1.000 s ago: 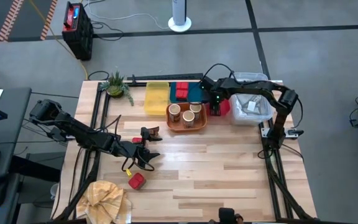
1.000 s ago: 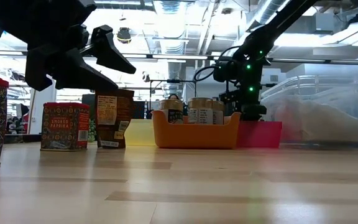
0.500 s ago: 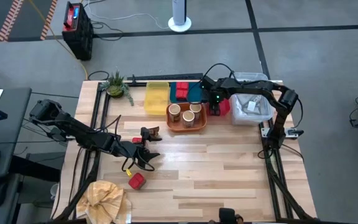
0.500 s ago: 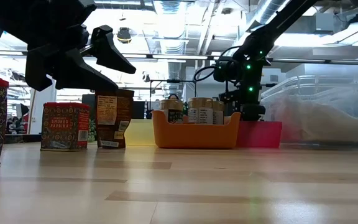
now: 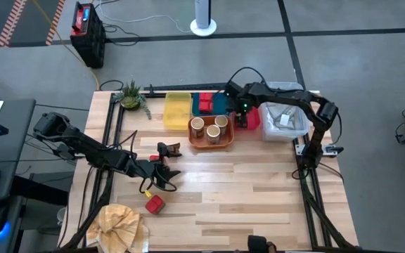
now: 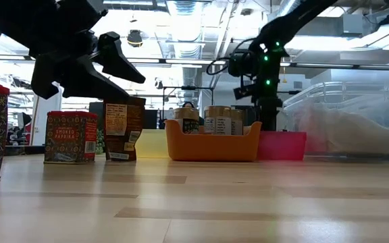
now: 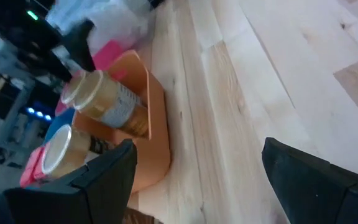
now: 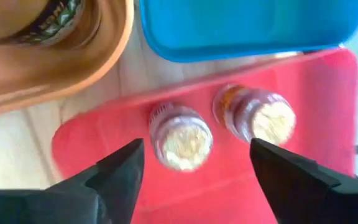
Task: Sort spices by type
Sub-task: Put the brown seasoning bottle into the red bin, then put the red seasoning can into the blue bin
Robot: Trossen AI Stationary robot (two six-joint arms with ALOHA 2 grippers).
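My right gripper (image 5: pixel 241 112) hangs open and empty above the red tray (image 5: pixel 253 121). Two tiny shakers (image 8: pixel 180 137) (image 8: pixel 260 118) stand upright in that tray, below its fingers. Tan jars (image 5: pixel 213 128) stand in the orange tray (image 5: pixel 211 143). Red tins (image 5: pixel 204 103) lie in the blue tray (image 5: pixel 220 105). My left gripper (image 5: pixel 162 170) hovers open and empty over the table's left middle, beside the dark brown piece (image 5: pixel 169 148). One red tin (image 5: pixel 154 204) stands on the table nearer the front. Another red tin (image 6: pixel 71 137) shows in the low view.
A yellow tray (image 5: pixel 177 110) stands left of the blue one. A clear plastic bin (image 5: pixel 285 121) stands right of the red tray. A small plant (image 5: pixel 132 95) is at the far left corner and a tan cloth (image 5: pixel 118 223) at the near left. Bare wood lies at the middle and right.
My right gripper has risen straight up from the red tray and gone a little toward the table's far edge. The shakers stay in the tray.
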